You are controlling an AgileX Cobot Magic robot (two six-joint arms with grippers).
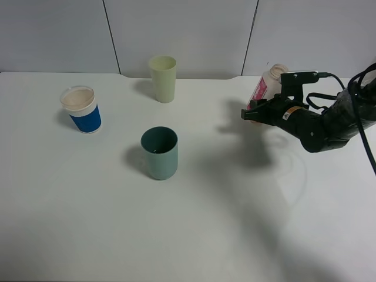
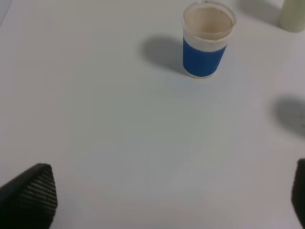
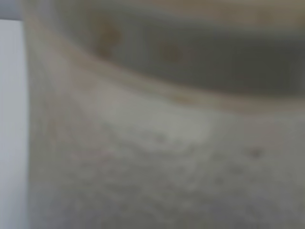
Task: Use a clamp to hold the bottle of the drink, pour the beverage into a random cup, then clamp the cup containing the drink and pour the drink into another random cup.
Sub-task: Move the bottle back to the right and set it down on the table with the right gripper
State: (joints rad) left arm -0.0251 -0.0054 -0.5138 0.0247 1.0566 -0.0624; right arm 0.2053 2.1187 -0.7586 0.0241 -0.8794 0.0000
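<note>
The bottle (image 1: 270, 78), clear with a pink-red label, hangs slightly tilted at the right of the table, and my right gripper (image 1: 257, 111) is shut on its lower part. Its blurred wall (image 3: 152, 143) fills the right wrist view, hiding the fingers there. The pale teal-green cup (image 1: 160, 153) stands upright in the middle, well left of the bottle; I cannot tell whether its dark inside holds any liquid. At the far left stands the blue-banded white cup (image 1: 82, 109), with a pinkish-beige inside (image 2: 208, 21). My left gripper (image 2: 167, 200) is open over bare table, short of the blue-banded cup (image 2: 205, 52).
A taller pale yellow-green cup (image 1: 163, 78) stands at the back centre, and its edge (image 2: 293, 14) shows in the left wrist view. The white table (image 1: 194, 235) ends at a grey wall behind. The right arm's black cables (image 1: 358, 100) trail off to the right.
</note>
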